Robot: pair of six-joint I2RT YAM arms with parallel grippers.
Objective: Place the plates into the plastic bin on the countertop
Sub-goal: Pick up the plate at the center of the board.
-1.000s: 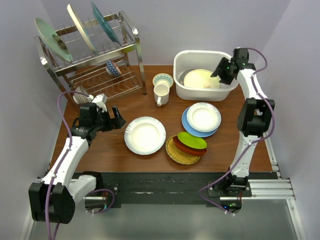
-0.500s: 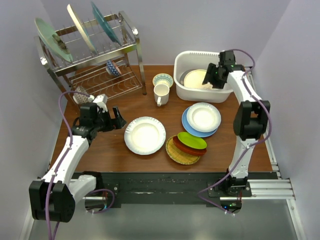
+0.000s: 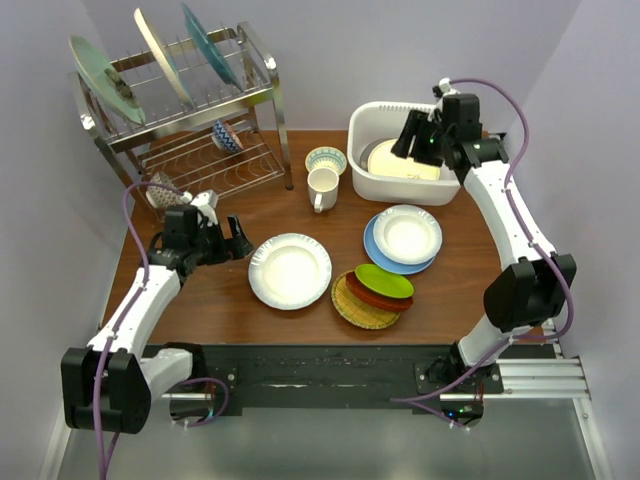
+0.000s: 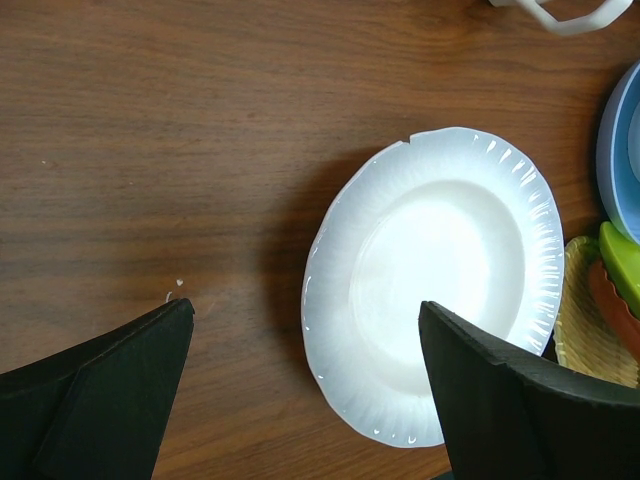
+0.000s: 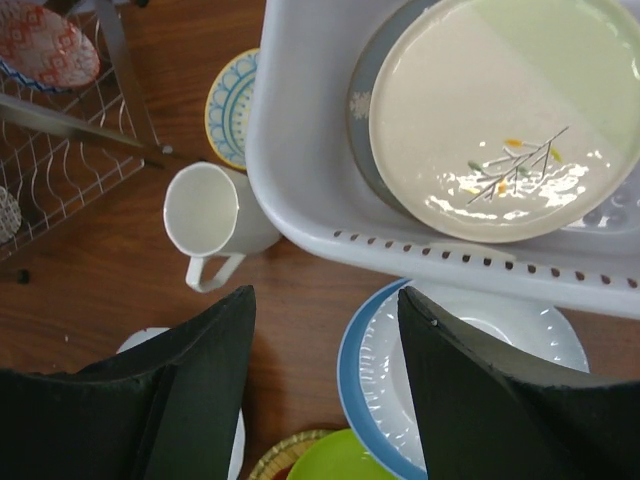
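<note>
In bin point(image 5: 300, 180), grey plate point(image 5: 360, 125) lies mostly under cream twig plate point(image 5: 500, 110): only a left crescent shows, motif too small to read. Twig plate's top is cut by frame edge in rt wrist view. Blue-rimmed plate point(image 3: 372, 250) shows rim only, white plate point(image 3: 407, 232) on it. Red-orange plate point(image 3: 375, 297) is a sliver under lime plate point(image 3: 384, 280); woven plate point(image 3: 355, 310) approx half covered. Lft wrist view: mug point(image 4: 565, 12) cut to its handle; left jaws cover lower-rt rim of fluted white plate point(image 4: 430, 290).

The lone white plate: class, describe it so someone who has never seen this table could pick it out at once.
Start at the brown countertop. Near its middle, just right of the left gripper, lies a white plate. Unlike the other white plate, which sits on a blue plate, it lies alone, flat on the wood.
</note>
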